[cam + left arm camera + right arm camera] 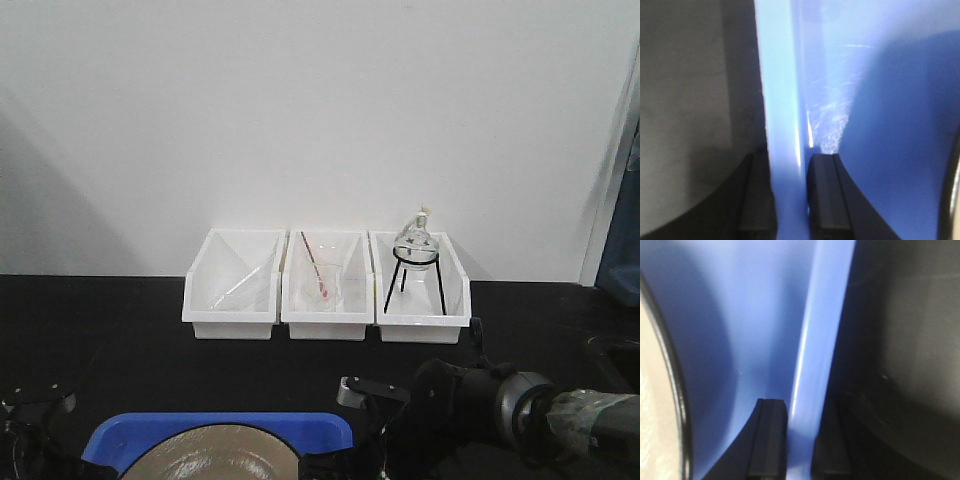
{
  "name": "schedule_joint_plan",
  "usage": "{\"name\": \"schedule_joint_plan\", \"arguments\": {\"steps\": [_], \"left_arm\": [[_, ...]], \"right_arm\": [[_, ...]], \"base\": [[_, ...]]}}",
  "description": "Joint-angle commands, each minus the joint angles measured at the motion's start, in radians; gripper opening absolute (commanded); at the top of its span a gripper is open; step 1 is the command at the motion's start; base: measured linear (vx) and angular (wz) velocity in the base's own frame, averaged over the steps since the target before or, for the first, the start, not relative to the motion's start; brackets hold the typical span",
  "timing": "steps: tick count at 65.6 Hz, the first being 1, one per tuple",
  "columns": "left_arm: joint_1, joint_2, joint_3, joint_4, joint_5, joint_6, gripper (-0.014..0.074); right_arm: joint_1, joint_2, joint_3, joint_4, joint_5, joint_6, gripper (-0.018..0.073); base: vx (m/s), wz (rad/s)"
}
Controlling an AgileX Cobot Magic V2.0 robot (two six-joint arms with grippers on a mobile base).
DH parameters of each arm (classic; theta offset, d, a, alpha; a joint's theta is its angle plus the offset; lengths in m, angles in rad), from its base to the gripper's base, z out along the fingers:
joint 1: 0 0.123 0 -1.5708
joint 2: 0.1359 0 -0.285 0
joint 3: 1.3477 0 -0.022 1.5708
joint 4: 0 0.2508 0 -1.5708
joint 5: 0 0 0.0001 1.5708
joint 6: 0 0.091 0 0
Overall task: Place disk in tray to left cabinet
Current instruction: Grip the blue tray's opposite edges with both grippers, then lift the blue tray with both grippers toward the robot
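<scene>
Front view: you had the blue tray (200, 428) at the bottom edge, left of centre, with the beige disk (215, 462) sitting in it, and three white bins (325, 290) mid-frame. Left wrist view: your left gripper (790, 167) was clamped on the tray's raised lip, jaws nearly together. Right wrist view: your right gripper (800, 412) pinched the tray's lip the same way, with the disk's black rim at far left.

The black desk (110, 345) carries 3 white open-front bins (327, 322) in a row, side by side, against the white wall (300, 120). The blue tray (220, 428) shows at the desk's near edge; whether it rests there cannot be told.
</scene>
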Motion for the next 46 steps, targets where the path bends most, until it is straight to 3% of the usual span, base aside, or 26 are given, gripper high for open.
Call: {"name": "schedule_joint_plan", "arguments": {"steps": [1, 4, 16, 26, 46], "left_arm": [[-0.036, -0.032, -0.051, -0.145, 0.170, -0.001, 0.0030], [-0.036, -0.032, -0.077, -0.156, 0.205, -0.001, -0.0011], [-0.036, -0.032, -0.181, -0.166, 0.347, -0.015, -0.0006], [-0.036, -0.032, -0.268, -0.171, 0.434, -0.104, -0.0003], [-0.036, -0.032, -0.392, -0.305, 0.546, -0.195, -0.0001]], "right_arm": [[0.019, -0.047, -0.030, 0.089, 0.016, 0.008, -0.0014], [0.010, -0.052, -0.030, 0.099, 0.027, 0.012, -0.0012], [-0.033, -0.087, -0.030, 0.148, 0.074, 0.036, -0.0009], [-0.083, -0.138, -0.030, 0.200, 0.112, 0.031, -0.0008], [-0.192, -0.255, -0.035, 0.238, 0.189, 0.031, -0.0006]], "base": [[0.00, 0.00], [0.00, 0.00], [0.00, 0.00], [0.00, 0.00], [0.00, 0.00]]}}
